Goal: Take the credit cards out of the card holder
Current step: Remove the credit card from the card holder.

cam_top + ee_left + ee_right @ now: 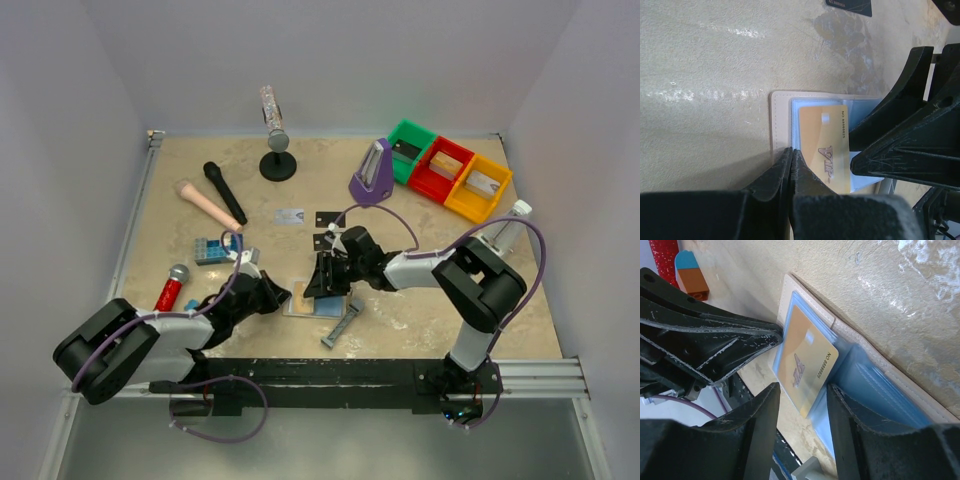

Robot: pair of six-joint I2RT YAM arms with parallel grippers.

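The card holder [303, 309] lies open near the front edge, cream-rimmed [775, 117] with pale blue pockets [875, 385]. A gold card marked VIP [822, 145] [807, 359] lies within one pocket. My left gripper [283, 296] [791, 150] is shut, its tips pressing on the holder's edge beside that card. My right gripper [322, 285] [801, 402] is open, its fingers [762, 412] straddling the card's end without closing on it. A silver-grey card [289, 215] and a black card [328, 217] lie on the table further back; another black card [322, 240] is partly hidden by the right arm.
A grey metal bar [342, 322] lies just right of the holder. A blue brick [212, 250] and red microphone [172, 288] sit at the left, with a black microphone [225, 192] and pink handle [205, 204] behind. A purple metronome [372, 173] and coloured bins [447, 170] stand back right.
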